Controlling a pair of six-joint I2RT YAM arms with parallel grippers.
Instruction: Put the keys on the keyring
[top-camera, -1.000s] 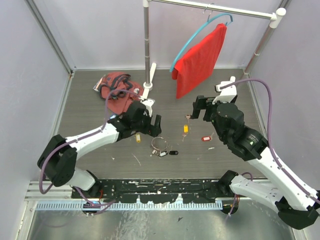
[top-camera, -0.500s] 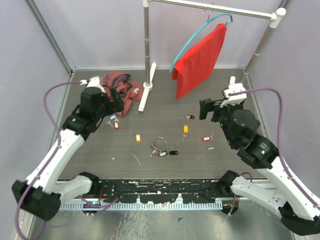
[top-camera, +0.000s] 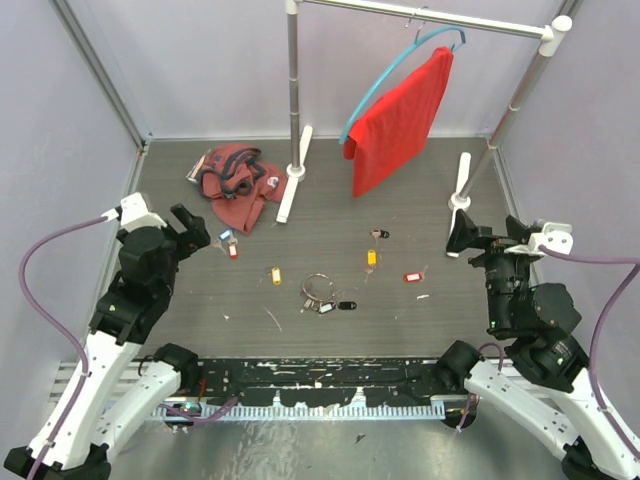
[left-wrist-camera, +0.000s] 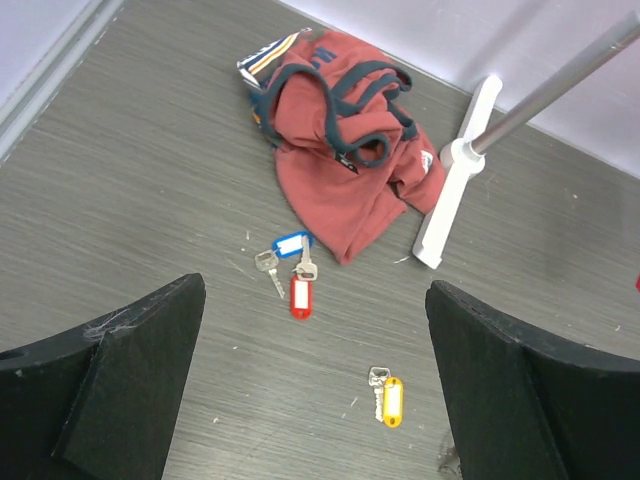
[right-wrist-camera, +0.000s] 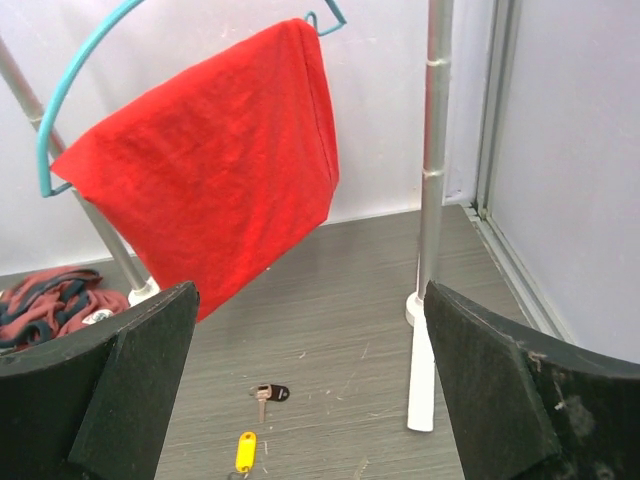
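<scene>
The keyring (top-camera: 318, 287) lies on the grey table near the middle, with a black-tag key (top-camera: 347, 305) and a pale key (top-camera: 325, 307) right beside it. Loose keys lie around it: yellow tags (top-camera: 276, 275) (top-camera: 371, 257), a red tag (top-camera: 409, 277), a black tag (top-camera: 380, 234), and a red tag (top-camera: 233, 250) and a blue tag (top-camera: 224, 237) together. My left gripper (top-camera: 185, 225) is open and empty, raised at the left; its view shows the blue (left-wrist-camera: 290, 243), red (left-wrist-camera: 300, 296) and yellow (left-wrist-camera: 392, 400) tags. My right gripper (top-camera: 488, 237) is open and empty at the right, well to the side of a black-tag key (right-wrist-camera: 272, 393) and a yellow tag (right-wrist-camera: 244, 450).
A crumpled red garment (top-camera: 235, 180) lies at the back left. A clothes rack stands on white feet (top-camera: 292, 190) (top-camera: 460, 185). From its rail hangs a red cloth (top-camera: 400, 120) on a blue hanger. Purple walls close in the sides and back.
Both arms have drawn back from the table's middle, the left toward the left side and the right toward the right side. The keys and keyring have not moved.
</scene>
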